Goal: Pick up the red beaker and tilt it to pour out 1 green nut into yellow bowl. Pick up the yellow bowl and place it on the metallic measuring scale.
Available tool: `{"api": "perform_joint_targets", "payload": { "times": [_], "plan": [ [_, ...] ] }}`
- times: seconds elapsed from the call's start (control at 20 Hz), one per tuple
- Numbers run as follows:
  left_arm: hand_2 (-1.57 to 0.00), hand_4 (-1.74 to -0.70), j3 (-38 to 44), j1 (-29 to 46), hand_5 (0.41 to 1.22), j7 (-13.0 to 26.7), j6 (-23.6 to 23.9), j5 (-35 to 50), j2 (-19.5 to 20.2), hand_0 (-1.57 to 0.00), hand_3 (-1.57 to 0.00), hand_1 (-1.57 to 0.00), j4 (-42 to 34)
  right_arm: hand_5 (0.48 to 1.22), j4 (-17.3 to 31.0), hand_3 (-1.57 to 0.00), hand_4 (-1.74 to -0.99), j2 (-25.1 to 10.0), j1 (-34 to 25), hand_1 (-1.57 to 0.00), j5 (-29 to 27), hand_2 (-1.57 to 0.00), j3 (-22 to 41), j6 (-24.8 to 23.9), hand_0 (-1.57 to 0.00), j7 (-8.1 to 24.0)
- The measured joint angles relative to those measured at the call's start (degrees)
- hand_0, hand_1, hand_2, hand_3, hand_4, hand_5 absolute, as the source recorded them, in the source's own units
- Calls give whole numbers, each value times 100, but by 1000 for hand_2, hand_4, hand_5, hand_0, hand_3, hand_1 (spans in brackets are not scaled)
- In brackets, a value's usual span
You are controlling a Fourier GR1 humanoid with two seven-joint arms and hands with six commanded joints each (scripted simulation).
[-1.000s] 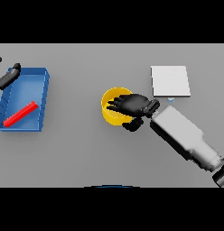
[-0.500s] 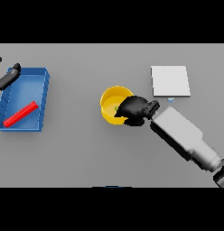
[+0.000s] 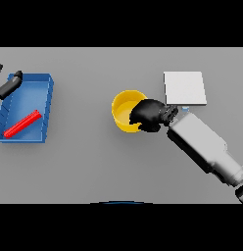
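The yellow bowl (image 3: pixel 124 109) sits near the middle of the table. My right hand (image 3: pixel 148 114) is at its right rim with fingers curled over the edge, gripping it. Right of the bowl, further back, lies the flat metallic scale (image 3: pixel 184 87). The red beaker (image 3: pixel 22 124) lies on its side in a blue tray (image 3: pixel 43 95) at the left. My left hand (image 3: pixel 7 87) shows at the far left edge over the tray's corner, fingers relaxed. No green nut is visible.
The blue tray takes up the left side of the table. My right forearm (image 3: pixel 204 147) stretches from the lower right towards the bowl.
My right hand drew back from over the bowl to its right rim and curled its fingers on it. The bowl's inside is now more exposed.
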Motion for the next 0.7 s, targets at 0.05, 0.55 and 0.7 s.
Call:
{"api": "perform_joint_targets", "payload": {
  "times": [0.05, 0.55, 0.7],
  "plan": [
    [1, -723, 36, -30, 694, 0, -23, 11, 47, 1, 1, 1, 21, 1216, -92, -1317, -1734, -43, -14, -1551, -78, -1344, -98, 77, -1553, 43],
    [1, -720, 15, -47, 688, 52, -30, -20, 96, 1, 1, 1, -57, 1220, -1130, -1161, -1740, -680, 180, -1569, -363, -1524, -669, 287, -1561, 505],
    [1, -725, 8, -42, 704, 80, 22, -22, 106, 1, 1, 1, -155, 1220, -1148, -1149, -1741, -863, 212, -1570, -324, -1516, -831, 194, -1566, 600]
  ]
}}
